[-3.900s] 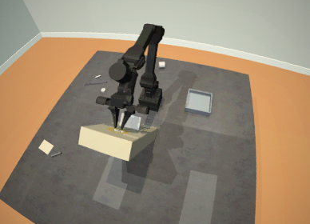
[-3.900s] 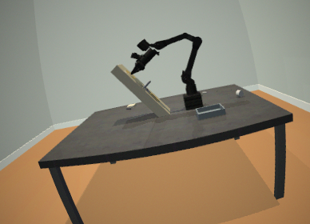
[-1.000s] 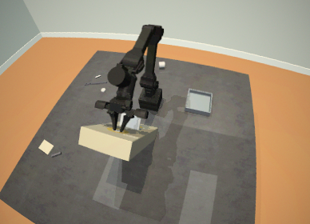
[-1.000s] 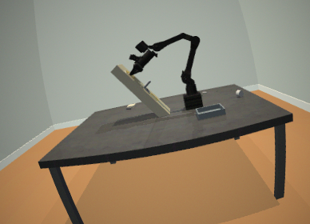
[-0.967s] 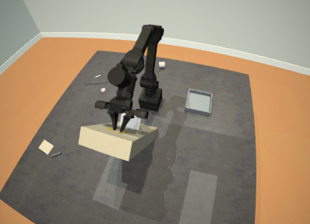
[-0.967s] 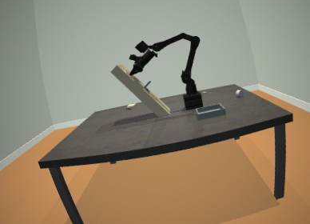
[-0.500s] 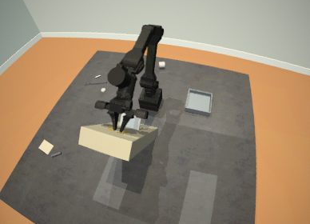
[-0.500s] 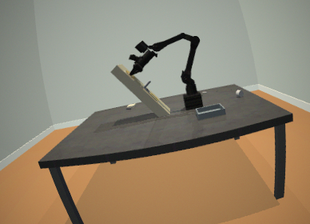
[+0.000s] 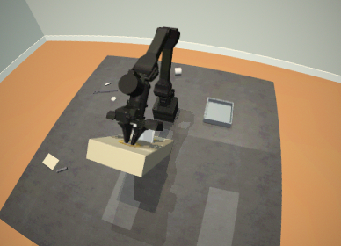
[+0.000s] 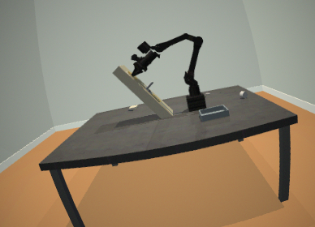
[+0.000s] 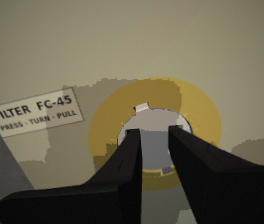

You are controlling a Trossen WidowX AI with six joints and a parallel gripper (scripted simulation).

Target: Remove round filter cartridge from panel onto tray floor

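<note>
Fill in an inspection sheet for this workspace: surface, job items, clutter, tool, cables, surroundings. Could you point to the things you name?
Surface: dark gray table (image 9: pixel 246 165) (image 10: pixel 162 140), shadows across it.
Panel (image 9: pixel 115 157) (image 10: pixel 143 94) (image 11: pixel 134 45): tilted, label (image 11: pixel 36 112) reads "FILTER FC-45, PRESS · TURN · PULL".
Cartridge (image 11: pixel 154 122): in the panel, inside a yellow ring (image 11: pixel 206 120).
Tray (image 9: pixel 219 123) (image 10: pixel 214 115): on the table, nothing seen inside.
Clutter: white cylinder (image 9: pixel 177 71) (image 10: pixel 242 95); cream square (image 9: pixel 50 162); short gray bar (image 9: pixel 61 170); thin dark rod (image 9: pixel 102 91); two small white pieces (image 9: pixel 108 83) (image 9: pixel 113 98).
Tool (image 9: pixel 130 143) (image 10: pixel 133 75) (image 11: pixel 152 131): shut on the cartridge.
Cables: nothing seen.
Surroundings: orange floor, pale walls, white baseboard.
</note>
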